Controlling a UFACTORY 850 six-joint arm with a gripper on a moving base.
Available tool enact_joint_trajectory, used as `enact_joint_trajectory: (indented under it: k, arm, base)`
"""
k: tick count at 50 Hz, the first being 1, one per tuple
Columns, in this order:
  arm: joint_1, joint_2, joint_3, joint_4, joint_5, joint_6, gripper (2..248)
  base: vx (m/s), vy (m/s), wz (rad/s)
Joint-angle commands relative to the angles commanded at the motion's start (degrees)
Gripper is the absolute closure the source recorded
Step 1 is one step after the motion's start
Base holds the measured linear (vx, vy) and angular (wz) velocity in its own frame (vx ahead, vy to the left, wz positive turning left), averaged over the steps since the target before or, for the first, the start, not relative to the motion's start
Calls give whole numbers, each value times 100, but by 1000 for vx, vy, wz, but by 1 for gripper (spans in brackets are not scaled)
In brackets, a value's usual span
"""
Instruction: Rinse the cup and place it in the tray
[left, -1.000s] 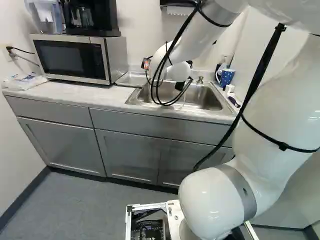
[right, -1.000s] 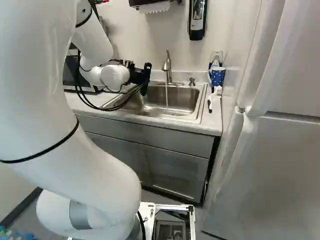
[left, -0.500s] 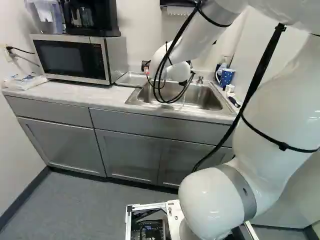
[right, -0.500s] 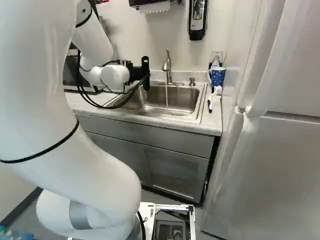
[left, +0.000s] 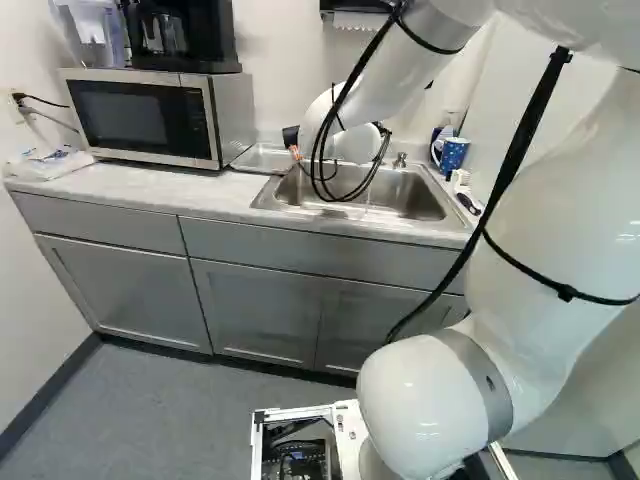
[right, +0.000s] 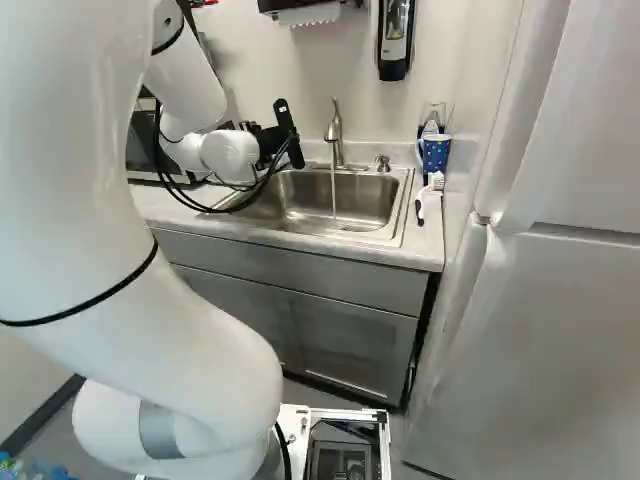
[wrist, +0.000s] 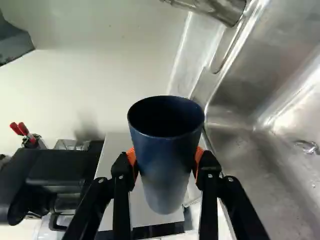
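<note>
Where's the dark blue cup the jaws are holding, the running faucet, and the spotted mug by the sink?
Dark blue cup (wrist: 166, 167), wrist view, on its outer side below the rim.
Faucet (right: 336, 129), right base view, on its metal body.
Spotted mug (right: 436, 154), right base view, on its patterned side.

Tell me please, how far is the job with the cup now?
Done: the cup is picked up. In hand: the claw holds it between both fingers. Water runs from the faucet, clear of the cup; whether rinsing is finished, I cannot tell. Left: placing it in the tray.
</note>
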Motion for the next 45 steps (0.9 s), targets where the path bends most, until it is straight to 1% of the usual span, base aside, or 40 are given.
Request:
enact_joint_trajectory:
  k: [45]
  arm:
    - [0,0,0,0,0,-2710,126]
  base:
    - [0,0,0]
